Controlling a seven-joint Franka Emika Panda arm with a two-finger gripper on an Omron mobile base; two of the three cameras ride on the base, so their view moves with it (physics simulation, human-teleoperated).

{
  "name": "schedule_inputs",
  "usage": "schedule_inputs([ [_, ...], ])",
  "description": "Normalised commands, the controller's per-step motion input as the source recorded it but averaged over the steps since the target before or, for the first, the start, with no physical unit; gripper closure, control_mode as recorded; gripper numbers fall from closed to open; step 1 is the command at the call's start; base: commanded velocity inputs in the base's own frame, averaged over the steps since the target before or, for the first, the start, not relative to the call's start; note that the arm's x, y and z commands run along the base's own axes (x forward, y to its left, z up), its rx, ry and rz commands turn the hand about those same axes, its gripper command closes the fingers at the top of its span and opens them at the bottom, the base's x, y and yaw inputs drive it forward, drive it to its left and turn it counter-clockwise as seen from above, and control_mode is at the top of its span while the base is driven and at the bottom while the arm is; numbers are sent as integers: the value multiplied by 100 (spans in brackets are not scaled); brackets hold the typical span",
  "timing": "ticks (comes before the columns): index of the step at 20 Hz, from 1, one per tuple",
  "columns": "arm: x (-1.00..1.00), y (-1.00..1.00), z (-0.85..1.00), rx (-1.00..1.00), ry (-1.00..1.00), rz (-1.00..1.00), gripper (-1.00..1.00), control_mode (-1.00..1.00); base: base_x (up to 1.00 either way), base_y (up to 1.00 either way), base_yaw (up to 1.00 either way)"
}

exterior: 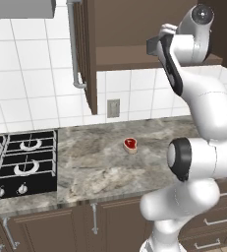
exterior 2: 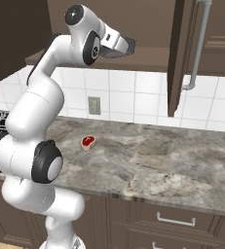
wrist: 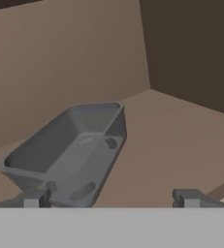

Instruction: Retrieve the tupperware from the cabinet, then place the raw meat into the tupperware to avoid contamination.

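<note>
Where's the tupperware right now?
The tupperware sits on the shelf inside the open cabinet, left of centre in the hand view, just ahead of the open tool.

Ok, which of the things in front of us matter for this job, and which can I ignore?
Matter:
- tupperware, on the cabinet shelf, just ahead of the open gripper
- raw meat, on the counter
- cabinet, door open

Ignore:
- stove
- wall outlet
- lower drawers
</note>
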Motion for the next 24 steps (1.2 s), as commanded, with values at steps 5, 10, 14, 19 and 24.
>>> schedule_inputs([
  [5, 21, -6, -4, 1, 0, 0, -100, -100, 0, 0, 0],
  [10, 19, -8, -15, 1, 0, 0, -100, -100, 0, 0, 0],
  [14, 20, -6, -12, 1, 0, 0, -100, -100, 0, 0, 0],
  [19, 18, -6, -13, 1, 0, 0, -100, -100, 0, 0, 0],
  [24, 25, -5, -4, 0, 0, 0, -100, -100, 0, 0, 0],
])
